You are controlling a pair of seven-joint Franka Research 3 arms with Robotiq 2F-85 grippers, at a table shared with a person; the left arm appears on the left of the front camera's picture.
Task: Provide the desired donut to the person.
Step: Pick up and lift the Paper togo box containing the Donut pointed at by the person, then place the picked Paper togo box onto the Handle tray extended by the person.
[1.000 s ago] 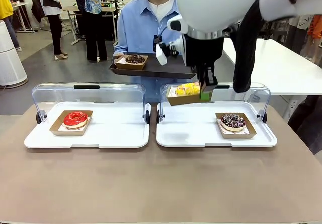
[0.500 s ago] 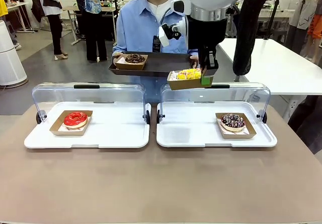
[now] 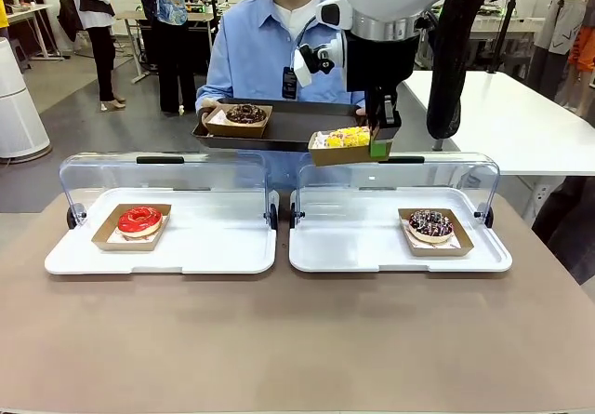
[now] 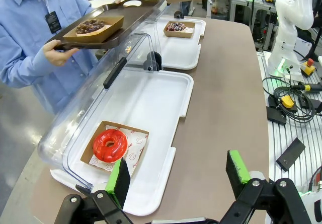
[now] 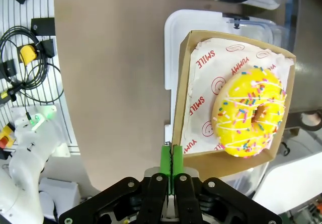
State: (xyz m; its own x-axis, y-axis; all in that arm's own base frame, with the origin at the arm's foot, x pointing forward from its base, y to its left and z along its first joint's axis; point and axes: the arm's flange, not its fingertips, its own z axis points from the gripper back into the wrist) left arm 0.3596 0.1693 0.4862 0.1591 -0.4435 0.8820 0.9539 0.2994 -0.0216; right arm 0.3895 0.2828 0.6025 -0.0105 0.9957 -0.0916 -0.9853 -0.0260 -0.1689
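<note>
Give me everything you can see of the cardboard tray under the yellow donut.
Shallow brown cardboard tray, square, open-topped, lined with white paper printed in red. It carries the yellow sprinkled donut. The right gripper holds it aloft, roughly level, jaws shut on one wall, beside the person's dark serving tray; whether they touch is unclear.

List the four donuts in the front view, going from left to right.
Red donut → chocolate donut on the dark tray → yellow sprinkled donut → dark sprinkled donut.
</note>
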